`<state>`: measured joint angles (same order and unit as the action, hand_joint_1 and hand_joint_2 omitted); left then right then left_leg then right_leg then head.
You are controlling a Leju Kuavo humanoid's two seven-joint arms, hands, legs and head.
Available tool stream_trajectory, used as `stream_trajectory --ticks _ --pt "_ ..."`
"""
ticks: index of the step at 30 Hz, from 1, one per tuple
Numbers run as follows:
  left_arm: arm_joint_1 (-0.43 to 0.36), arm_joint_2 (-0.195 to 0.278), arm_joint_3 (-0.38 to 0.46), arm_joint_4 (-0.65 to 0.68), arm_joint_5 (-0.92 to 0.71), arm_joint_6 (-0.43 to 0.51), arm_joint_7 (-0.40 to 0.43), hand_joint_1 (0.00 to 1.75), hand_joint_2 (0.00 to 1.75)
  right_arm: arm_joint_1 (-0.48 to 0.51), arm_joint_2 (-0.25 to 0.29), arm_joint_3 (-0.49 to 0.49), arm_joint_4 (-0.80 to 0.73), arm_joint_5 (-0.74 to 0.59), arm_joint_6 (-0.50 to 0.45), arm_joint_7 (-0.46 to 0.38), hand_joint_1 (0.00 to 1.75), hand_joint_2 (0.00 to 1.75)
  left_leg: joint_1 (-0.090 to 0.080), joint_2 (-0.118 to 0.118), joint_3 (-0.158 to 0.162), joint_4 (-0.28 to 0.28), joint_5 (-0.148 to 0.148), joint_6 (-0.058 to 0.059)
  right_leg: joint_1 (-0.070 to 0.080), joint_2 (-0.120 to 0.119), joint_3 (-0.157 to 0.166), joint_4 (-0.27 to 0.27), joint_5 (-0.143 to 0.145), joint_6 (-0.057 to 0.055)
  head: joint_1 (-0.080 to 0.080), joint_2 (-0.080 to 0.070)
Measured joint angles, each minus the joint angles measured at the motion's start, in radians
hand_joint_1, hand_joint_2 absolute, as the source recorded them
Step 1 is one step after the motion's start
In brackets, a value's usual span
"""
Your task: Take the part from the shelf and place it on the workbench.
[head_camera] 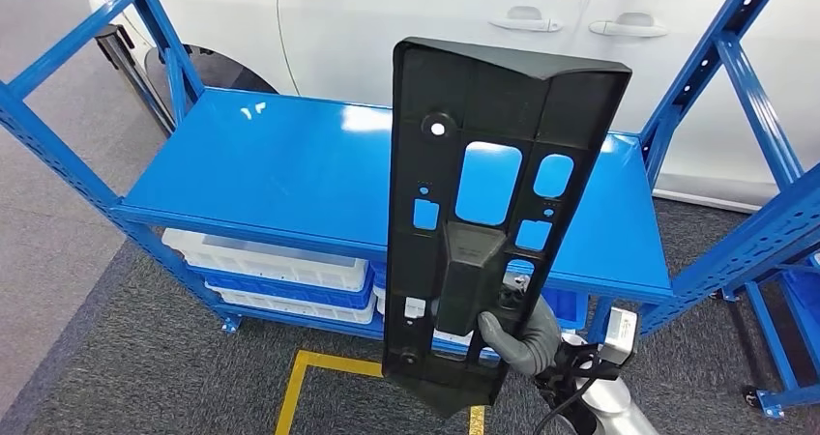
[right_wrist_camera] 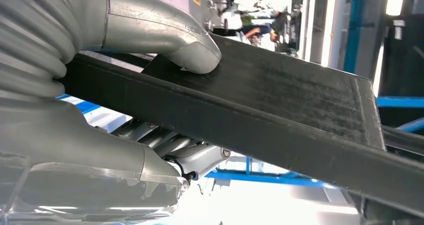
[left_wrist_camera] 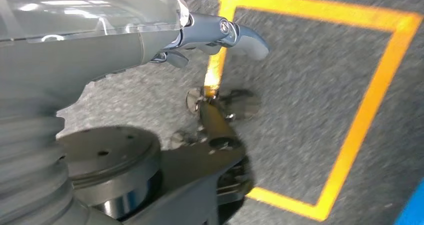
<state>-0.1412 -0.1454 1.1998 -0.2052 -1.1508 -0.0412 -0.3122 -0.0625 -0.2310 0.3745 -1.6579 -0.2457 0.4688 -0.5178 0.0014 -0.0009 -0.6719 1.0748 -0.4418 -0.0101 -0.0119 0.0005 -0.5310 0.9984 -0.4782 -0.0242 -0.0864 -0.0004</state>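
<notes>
A long black plastic part with several cut-out holes stands upright in front of the blue shelf. My right hand grips it near its lower end, the grey thumb wrapped over its edge. In the right wrist view the thumb presses on the part's flat black face while the fingers curl under it. My left hand hangs over the grey carpet with its fingers open and nothing in it.
The shelf's top board is bare; white and blue bins sit on its lower level. A white car stands behind the shelf. A yellow floor line marks the carpet in front. Another blue rack stands at the right.
</notes>
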Motion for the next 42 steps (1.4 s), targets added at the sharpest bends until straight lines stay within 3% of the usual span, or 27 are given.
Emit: stream_trajectory --ticks 2,3,4,5,7,9,11,13,14,16,18,19,20,21,22,24,26,28,29,31,33,34,35,36,38,40,42 --pt "0.001 0.0 -0.001 0.0 0.0 -0.002 0.001 0.0 1.75 0.003 0.003 -0.005 -0.003 0.0 -0.001 0.002 1.47 1.75 0.002 0.0 -0.031 0.124 -0.1 -0.006 0.003 -0.001 -0.024 0.0 0.019 -0.006 0.0 0.0" --pt "0.001 0.0 -0.001 0.0 0.0 -0.003 0.001 0.0 1.75 0.005 0.005 -0.008 -0.004 0.0 -0.001 0.003 1.47 1.75 0.003 0.0 -0.039 0.183 -0.128 -0.008 0.004 -0.001 -0.037 0.001 0.029 -0.006 0.0 0.0" --pt "0.001 0.0 -0.001 0.0 0.0 -0.003 0.001 0.0 1.75 0.007 0.007 -0.011 -0.005 0.0 -0.003 0.004 1.47 1.75 0.003 0.0 -0.036 0.218 -0.134 -0.009 0.005 -0.001 -0.049 0.002 0.038 -0.006 0.0 0.0" --pt "0.001 0.0 -0.001 0.0 0.0 -0.003 0.001 0.0 1.75 0.009 0.009 -0.014 -0.006 0.001 -0.005 0.007 1.47 1.75 0.003 0.0 -0.016 0.218 -0.12 -0.009 0.006 -0.002 -0.062 0.004 0.046 -0.005 0.0 0.0" --pt "0.001 0.0 -0.001 0.0 0.001 -0.004 0.001 0.0 1.75 0.012 0.014 -0.021 -0.009 0.003 -0.011 0.014 1.47 1.75 0.002 0.0 0.073 0.113 -0.072 -0.004 0.006 -0.001 -0.083 0.009 0.061 -0.001 0.0 0.0" --pt "-0.001 0.0 -0.001 0.0 0.002 -0.004 0.0 0.0 1.75 0.012 0.019 -0.03 -0.014 0.004 -0.017 0.023 1.47 1.75 -0.001 -0.002 0.168 -0.027 -0.064 0.006 0.007 0.0 -0.098 0.014 0.073 0.008 0.0 0.0" --pt "-0.002 0.0 -0.001 0.0 0.002 -0.005 0.0 0.0 1.75 0.012 0.026 -0.04 -0.018 0.005 -0.021 0.033 1.47 1.75 -0.007 -0.003 0.197 -0.085 -0.075 0.016 0.007 -0.001 -0.103 0.014 0.086 0.019 0.0 0.0" --pt "-0.001 0.0 -0.001 0.0 0.002 -0.006 0.001 0.0 1.75 0.015 0.032 -0.052 -0.022 0.005 -0.029 0.046 1.47 1.75 -0.007 -0.001 0.187 -0.09 -0.06 0.027 0.005 0.0 -0.106 0.015 0.094 0.031 0.0 0.0" --pt "-0.001 0.0 -0.001 0.0 0.002 -0.007 0.001 0.0 1.75 0.018 0.034 -0.06 -0.025 0.009 -0.038 0.051 1.47 1.75 -0.005 0.001 0.182 -0.092 -0.05 0.035 0.004 0.001 -0.112 0.027 0.078 0.035 0.0 0.0" --pt "-0.002 -0.001 -0.002 0.0 0.002 -0.008 0.003 0.0 1.75 0.025 0.037 -0.075 -0.03 0.025 -0.058 0.057 1.47 1.75 -0.002 0.005 0.166 -0.096 -0.029 0.047 0.001 0.002 -0.14 0.105 -0.002 0.042 0.0 0.0" --pt "-0.002 -0.001 -0.004 0.0 0.003 -0.008 0.005 0.0 1.75 0.033 0.039 -0.086 -0.032 0.05 -0.083 0.059 1.47 1.75 -0.004 0.007 0.14 -0.094 -0.01 0.051 -0.002 0.001 -0.175 0.234 -0.091 0.049 0.0 0.0" --pt "-0.001 -0.001 -0.004 0.0 0.004 -0.007 0.006 0.0 1.75 0.038 0.041 -0.09 -0.032 0.065 -0.098 0.057 1.47 1.75 -0.004 0.007 0.126 -0.092 -0.001 0.05 -0.003 0.001 -0.183 0.283 -0.108 0.052 0.0 0.0" --pt "-0.001 -0.001 -0.005 0.0 0.005 -0.007 0.007 0.0 1.75 0.041 0.044 -0.095 -0.032 0.081 -0.115 0.053 1.47 1.75 -0.005 0.008 0.112 -0.088 0.007 0.048 -0.004 0.001 -0.175 0.303 -0.102 0.054 0.0 0.0" --pt "0.0 -0.001 -0.005 0.0 0.006 -0.007 0.007 0.0 1.75 0.044 0.047 -0.099 -0.032 0.096 -0.131 0.048 1.47 1.75 -0.005 0.008 0.097 -0.084 0.015 0.046 -0.005 0.001 -0.149 0.286 -0.079 0.055 0.0 0.0" --pt "-0.001 -0.001 -0.005 0.0 0.006 -0.006 0.007 0.0 1.75 0.045 0.05 -0.103 -0.032 0.108 -0.147 0.044 1.47 1.75 -0.004 0.009 0.084 -0.078 0.021 0.043 -0.007 0.0 -0.106 0.233 -0.052 0.055 0.0 0.0" --pt "-0.001 -0.001 -0.006 0.0 0.005 -0.006 0.007 0.0 1.75 0.045 0.057 -0.11 -0.034 0.123 -0.17 0.038 1.47 1.75 -0.006 0.009 0.063 -0.065 0.03 0.035 -0.007 0.001 -0.008 0.094 -0.034 0.051 0.0 0.0" --pt "-0.002 0.0 -0.007 0.0 0.004 -0.005 0.007 0.0 1.75 0.047 0.064 -0.114 -0.037 0.128 -0.18 0.035 1.47 1.75 -0.006 0.008 0.053 -0.059 0.041 0.023 -0.001 0.003 0.033 0.02 -0.043 0.04 0.0 0.0" --pt "-0.002 0.0 -0.008 0.0 0.002 -0.005 0.009 0.0 1.75 0.051 0.067 -0.116 -0.04 0.125 -0.175 0.032 1.47 1.75 -0.004 0.007 0.049 -0.059 0.053 0.01 0.002 0.003 0.025 0.013 -0.031 0.024 0.0 0.0" --pt "-0.001 0.0 -0.008 0.0 0.002 -0.005 0.011 0.0 1.75 0.051 0.067 -0.117 -0.04 0.121 -0.169 0.031 1.47 1.75 -0.002 0.007 0.043 -0.052 0.043 0.004 0.001 0.002 0.019 0.011 -0.022 0.017 0.0 0.0" --pt "0.0 0.0 -0.009 0.0 0.001 -0.005 0.015 0.0 1.75 0.053 0.068 -0.117 -0.04 0.107 -0.153 0.028 1.47 1.75 0.001 0.005 0.017 0.012 -0.027 -0.005 -0.001 -0.001 -0.001 0.007 0.0 0.001 0.0 0.0" --pt "0.001 0.0 -0.009 0.0 0.003 -0.005 0.016 0.0 1.75 0.055 0.069 -0.117 -0.04 0.093 -0.133 0.025 1.47 1.75 0.003 0.004 -0.021 0.14 -0.12 -0.011 0.002 -0.001 -0.029 0.008 0.022 -0.005 0.0 0.0" --pt "0.001 0.0 -0.009 0.0 0.004 -0.005 0.016 0.0 1.75 0.056 0.069 -0.117 -0.04 0.087 -0.122 0.025 1.47 1.75 0.003 0.004 -0.032 0.198 -0.144 -0.012 0.004 -0.001 -0.045 0.009 0.033 -0.006 0.0 0.0" --pt "0.001 0.0 -0.009 0.0 0.005 -0.005 0.016 0.0 1.75 0.057 0.07 -0.117 -0.039 0.082 -0.111 0.024 1.47 1.75 0.003 0.004 -0.029 0.229 -0.144 -0.012 0.006 -0.001 -0.06 0.01 0.044 -0.005 0.0 0.0" --pt "0.002 0.0 -0.009 0.0 0.007 -0.005 0.016 0.0 1.75 0.058 0.071 -0.117 -0.039 0.076 -0.1 0.024 1.47 1.75 0.003 0.004 -0.008 0.224 -0.123 -0.01 0.007 -0.001 -0.076 0.011 0.055 -0.005 0.0 0.0" --pt "0.001 0.0 -0.009 0.0 0.009 -0.005 0.016 0.0 1.75 0.058 0.073 -0.117 -0.037 0.066 -0.081 0.024 1.47 1.75 0.002 0.004 0.085 0.11 -0.074 -0.003 0.008 0.0 -0.102 0.016 0.074 0.0 0.0 0.0" --pt "-0.001 0.001 -0.009 0.0 0.01 -0.004 0.015 0.0 1.75 0.057 0.075 -0.118 -0.036 0.058 -0.065 0.024 1.47 1.75 -0.003 0.002 0.182 -0.034 -0.073 0.006 0.009 0.0 -0.117 0.019 0.091 0.009 0.0 0.0" --pt "-0.001 0.001 -0.009 0.0 0.012 -0.003 0.014 0.0 1.75 0.054 0.076 -0.119 -0.034 0.052 -0.052 0.022 1.47 1.75 -0.009 0.001 0.21 -0.089 -0.082 0.016 0.007 -0.001 -0.12 0.016 0.108 0.021 0.0 0.0"
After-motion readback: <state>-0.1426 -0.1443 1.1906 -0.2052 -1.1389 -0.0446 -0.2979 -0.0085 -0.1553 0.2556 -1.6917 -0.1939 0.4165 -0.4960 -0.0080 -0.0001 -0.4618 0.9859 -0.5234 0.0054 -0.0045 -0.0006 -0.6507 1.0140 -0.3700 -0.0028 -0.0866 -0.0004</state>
